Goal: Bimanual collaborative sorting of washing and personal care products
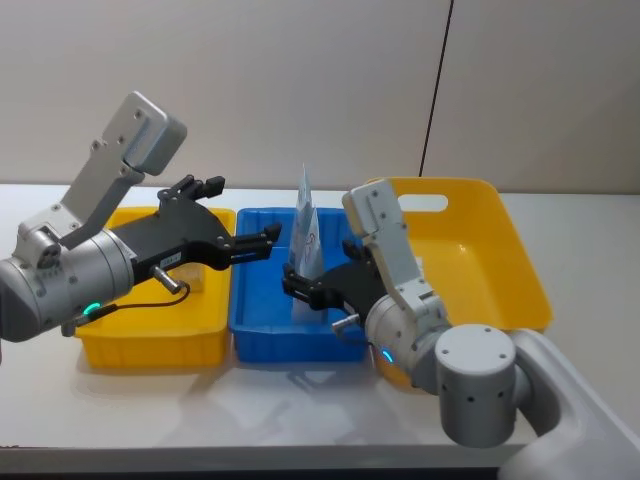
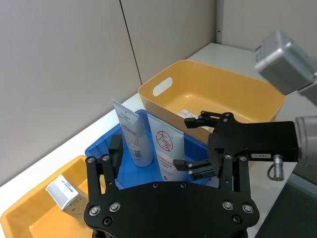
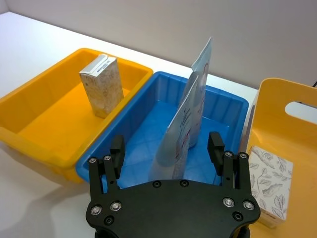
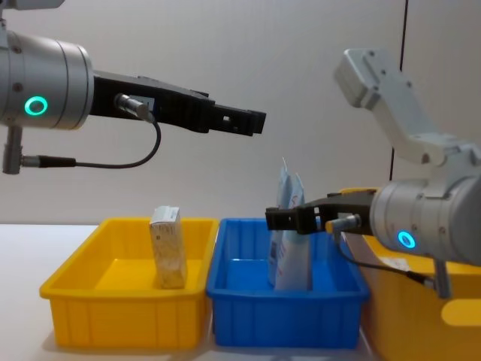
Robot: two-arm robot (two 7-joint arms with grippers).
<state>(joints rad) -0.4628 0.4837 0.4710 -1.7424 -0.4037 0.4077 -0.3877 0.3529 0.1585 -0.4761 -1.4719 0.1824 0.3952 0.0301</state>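
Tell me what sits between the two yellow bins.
The blue bin, holding two upright pale-blue pouches, sits between the small yellow bin and the large yellow bin, per head view.

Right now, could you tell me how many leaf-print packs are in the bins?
2: one leaf-print pack stands in the small yellow bin; the other pack lies in the large yellow bin. More may be hidden.

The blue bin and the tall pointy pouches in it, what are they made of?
The blue bin looks like hard moulded plastic: smooth, slightly shiny, with ribbed walls. The two pale-blue pouches standing in it seem to be thin, flexible plastic tubes, flat-sealed at the top and glossy with print, though the exact material is unclear.
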